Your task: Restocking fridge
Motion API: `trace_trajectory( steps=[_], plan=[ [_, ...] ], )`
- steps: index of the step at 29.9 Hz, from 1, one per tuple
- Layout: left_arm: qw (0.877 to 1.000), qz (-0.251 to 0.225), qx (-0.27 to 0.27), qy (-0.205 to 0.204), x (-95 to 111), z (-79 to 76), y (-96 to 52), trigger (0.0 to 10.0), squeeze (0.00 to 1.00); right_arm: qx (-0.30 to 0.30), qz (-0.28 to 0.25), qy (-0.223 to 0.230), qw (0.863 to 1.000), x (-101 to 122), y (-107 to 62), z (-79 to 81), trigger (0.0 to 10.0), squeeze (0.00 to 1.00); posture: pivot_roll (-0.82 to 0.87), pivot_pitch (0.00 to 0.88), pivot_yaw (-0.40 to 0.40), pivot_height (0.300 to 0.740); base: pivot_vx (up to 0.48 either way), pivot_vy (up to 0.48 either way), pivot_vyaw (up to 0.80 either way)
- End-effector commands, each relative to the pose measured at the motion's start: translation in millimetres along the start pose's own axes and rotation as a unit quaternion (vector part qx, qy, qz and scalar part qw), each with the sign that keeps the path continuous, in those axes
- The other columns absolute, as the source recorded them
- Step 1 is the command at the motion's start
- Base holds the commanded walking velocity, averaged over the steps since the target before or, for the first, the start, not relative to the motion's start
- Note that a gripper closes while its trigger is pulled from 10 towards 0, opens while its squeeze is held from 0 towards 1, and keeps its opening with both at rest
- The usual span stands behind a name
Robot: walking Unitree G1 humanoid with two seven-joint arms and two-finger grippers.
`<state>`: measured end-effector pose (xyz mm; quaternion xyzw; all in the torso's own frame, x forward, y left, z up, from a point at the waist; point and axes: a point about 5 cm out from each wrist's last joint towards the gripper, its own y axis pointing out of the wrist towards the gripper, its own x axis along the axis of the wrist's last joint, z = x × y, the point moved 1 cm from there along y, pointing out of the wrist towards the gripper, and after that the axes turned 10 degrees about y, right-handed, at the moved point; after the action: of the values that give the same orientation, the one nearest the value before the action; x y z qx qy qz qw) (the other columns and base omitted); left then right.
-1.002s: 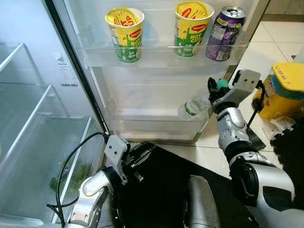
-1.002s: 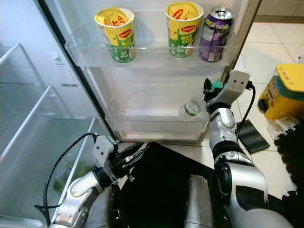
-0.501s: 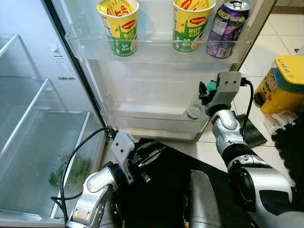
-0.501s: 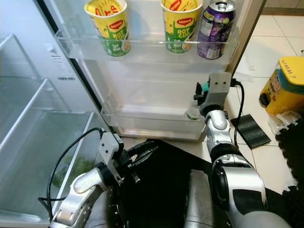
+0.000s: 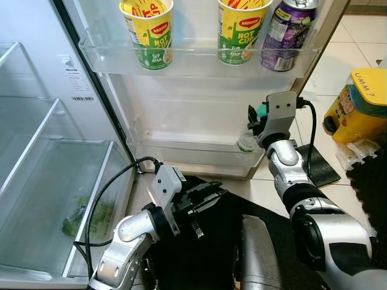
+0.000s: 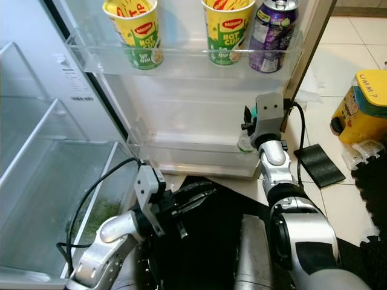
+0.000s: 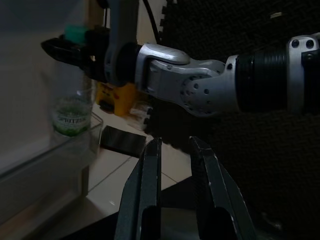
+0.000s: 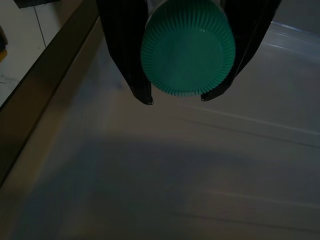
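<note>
water bottle point(image 5: 247, 141) in lower door shelf point(image 5: 187, 151), right gripper point(image 5: 254, 113) jaws clamping its cap, tiled floor point(image 5: 341, 66)

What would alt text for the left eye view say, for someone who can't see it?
The right pincer holds a clear green-capped bottle in the fridge door's lower shelf. Two noodle cups and a purple can stand on the shelf above.

A small clear plastic water bottle point(image 5: 247, 141) with a green cap point(image 8: 188, 49) and green label stands upright in the lower door shelf point(image 5: 181, 152), right of centre. Two yellow noodle cups point(image 5: 147, 31) and a purple drinks can point(image 5: 284, 35) stand upright in the upper door shelf point(image 5: 199, 60), top of frame.
</note>
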<state>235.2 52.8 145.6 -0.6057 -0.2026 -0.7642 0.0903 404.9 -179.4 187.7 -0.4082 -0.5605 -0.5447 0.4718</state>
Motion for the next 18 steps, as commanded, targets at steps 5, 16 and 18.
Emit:
trace_trajectory(
  steps=[5, 16, 18],
  plan=[
    [1.000, 0.009, -0.014, -0.007, -0.9, -5.8, -2.5, 10.0, 0.00, 0.013, 0.000, 0.029, 0.999, -2.3, -0.9, 4.5, 10.0, 0.00, 0.06, 0.301, 0.045, 0.471, 0.000, 0.000, 0.00],
    [1.000, 0.009, -0.018, -0.009, 0.3, -6.0, -1.5, 10.0, 0.00, 0.005, 0.004, 0.063, 0.998, -1.1, 0.2, -0.5, 10.0, 0.49, 0.06, 0.296, 0.043, 0.471, 0.000, 0.000, 0.00],
    [1.000, 0.009, -0.017, -0.009, 0.3, -5.9, -1.4, 10.0, 0.00, 0.008, 0.005, 0.061, 0.998, -0.8, 0.4, -0.6, 10.0, 0.23, 0.06, 0.296, 0.043, 0.471, 0.000, 0.000, 0.00]
  ],
)
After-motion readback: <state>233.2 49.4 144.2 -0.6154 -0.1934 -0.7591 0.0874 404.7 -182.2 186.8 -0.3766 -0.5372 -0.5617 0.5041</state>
